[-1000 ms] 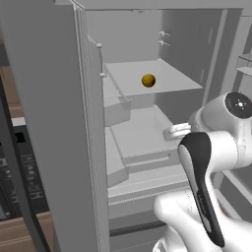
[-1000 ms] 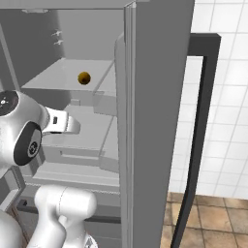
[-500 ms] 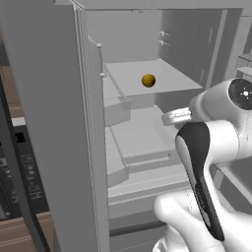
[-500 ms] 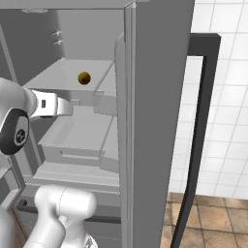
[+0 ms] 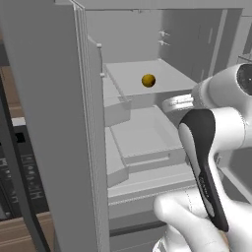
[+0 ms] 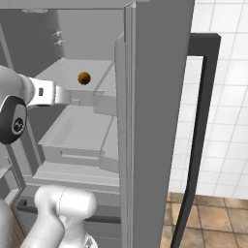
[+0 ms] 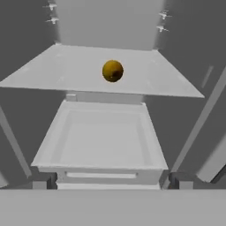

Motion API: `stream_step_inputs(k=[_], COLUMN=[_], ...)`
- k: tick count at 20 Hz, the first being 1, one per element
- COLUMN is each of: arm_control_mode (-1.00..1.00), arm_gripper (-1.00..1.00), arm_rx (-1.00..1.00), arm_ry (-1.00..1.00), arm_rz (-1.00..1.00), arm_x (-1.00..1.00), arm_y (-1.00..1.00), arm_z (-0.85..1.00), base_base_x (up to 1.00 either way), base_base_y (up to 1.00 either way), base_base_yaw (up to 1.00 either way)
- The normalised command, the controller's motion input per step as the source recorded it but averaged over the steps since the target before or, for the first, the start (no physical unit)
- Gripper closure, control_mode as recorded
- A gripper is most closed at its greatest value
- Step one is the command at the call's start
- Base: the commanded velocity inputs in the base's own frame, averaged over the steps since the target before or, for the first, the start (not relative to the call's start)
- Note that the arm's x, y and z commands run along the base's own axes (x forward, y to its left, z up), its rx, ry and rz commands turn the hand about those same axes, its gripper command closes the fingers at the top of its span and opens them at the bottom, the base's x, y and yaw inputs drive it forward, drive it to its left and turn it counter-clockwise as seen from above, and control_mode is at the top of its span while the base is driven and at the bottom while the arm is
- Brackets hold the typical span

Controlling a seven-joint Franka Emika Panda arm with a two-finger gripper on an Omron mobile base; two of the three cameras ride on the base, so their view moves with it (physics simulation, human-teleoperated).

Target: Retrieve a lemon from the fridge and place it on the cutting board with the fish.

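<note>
The fridge [image 5: 54, 123] stands with both doors swung wide, its pale interior exposed. On the upper shelf [image 7: 66, 70] the lemon [image 7: 112, 70] sits alone near the middle, above a pulled-out drawer [image 7: 101, 141]. The gripper [image 6: 72, 100] reaches in below and short of the lemon, well apart from it, jaws spread and holding nothing.

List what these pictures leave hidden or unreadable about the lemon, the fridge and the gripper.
- Gripper: in the left base view the arm's own white body covers part of it; jaw spread hard to read.
- Lemon: its underside and contact with the shelf are too small to judge.
- Fridge: lower drawers cut off by the bottom edges and the arm.
- Cutting board and fish: outside every frame.
</note>
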Motion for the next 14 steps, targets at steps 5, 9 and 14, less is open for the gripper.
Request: stream_step_inputs(k=[5,9,14], arm_control_mode=[-1.00,-1.00,-1.00], arm_gripper=[-1.00,-1.00,-1.00], arm_rx=[0.00,0.03,0.01], arm_ry=[-0.15,-0.06,0.01], arm_rz=[0.00,0.00,-0.01], arm_x=[0.30,0.24,0.21], arm_y=[0.01,0.00,0.00], arm_z=[0.30,0.25,0.07], base_base_x=[0.00,0.00,0.00], base_base_y=[0.00,0.00,0.00], base_base_yaw=[0.00,0.00,0.00])
